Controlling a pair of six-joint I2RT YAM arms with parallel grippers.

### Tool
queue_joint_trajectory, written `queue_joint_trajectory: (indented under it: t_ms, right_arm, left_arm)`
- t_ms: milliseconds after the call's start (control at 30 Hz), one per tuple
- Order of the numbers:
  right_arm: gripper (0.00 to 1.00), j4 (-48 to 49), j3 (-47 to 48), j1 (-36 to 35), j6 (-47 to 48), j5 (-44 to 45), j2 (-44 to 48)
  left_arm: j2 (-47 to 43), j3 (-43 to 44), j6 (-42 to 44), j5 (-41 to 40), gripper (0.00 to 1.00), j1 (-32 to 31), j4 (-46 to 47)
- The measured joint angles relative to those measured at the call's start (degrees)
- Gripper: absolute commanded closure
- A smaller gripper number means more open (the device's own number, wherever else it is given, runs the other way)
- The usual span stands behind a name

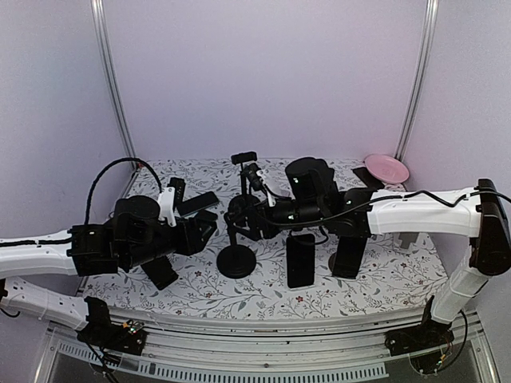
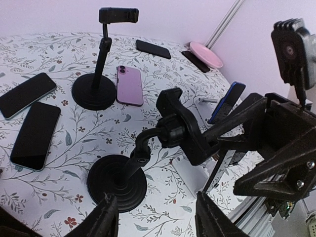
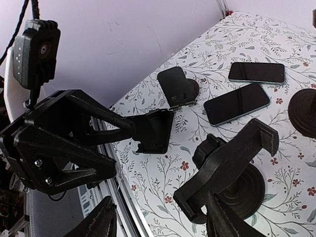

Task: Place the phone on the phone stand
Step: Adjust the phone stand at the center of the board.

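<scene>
Taking 12 o'clock in the top view as the far wall. At table centre, the phone stand (image 1: 237, 261), round base flat on the flowered cloth (image 1: 383, 279), its cradle (image 2: 180, 126) tipped on the bent neck and empty. Reaching in from 9 o'clock, the left gripper (image 2: 155, 219), fingers parted, closed on nothing, aimed low toward the stand's base. Reaching in from 3 o'clock, above the base, the right gripper (image 3: 160, 219), likewise spread, with the cradle's lower end in the gap and one finger close against the cradle; no squeeze visible, one side of the gap plainly free. Just at 3 o'clock of the base, flat on the cloth, a dark phone (image 1: 301, 259); farther out along 3 o'clock, partly under the right arm, a second phone (image 1: 349, 255), hard to tell whether flat or propped. At 8 o'clock, under the left arm, an empty black phone (image 1: 160, 273) holder; at 11 o'clock, a third phone (image 1: 197, 204), lying at an angle. At 12 o'clock, well behind, a taller stand (image 1: 243, 158) with a clamp on top. At 2 o'clock, in the far right corner, a pink plate (image 1: 386, 168).
</scene>
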State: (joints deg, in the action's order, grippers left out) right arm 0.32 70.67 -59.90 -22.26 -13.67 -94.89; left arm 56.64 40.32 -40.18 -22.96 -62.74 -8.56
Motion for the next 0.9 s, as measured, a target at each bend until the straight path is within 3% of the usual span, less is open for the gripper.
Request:
queue_joint_trajectory:
  t_ms: [900]
  right_arm:
    - [0.35,2.43,0.31,-7.23,-5.81,2.49,-2.58]
  left_arm:
    - [0.00,-0.98,-0.76,-0.04,0.48,0.00,-0.39]
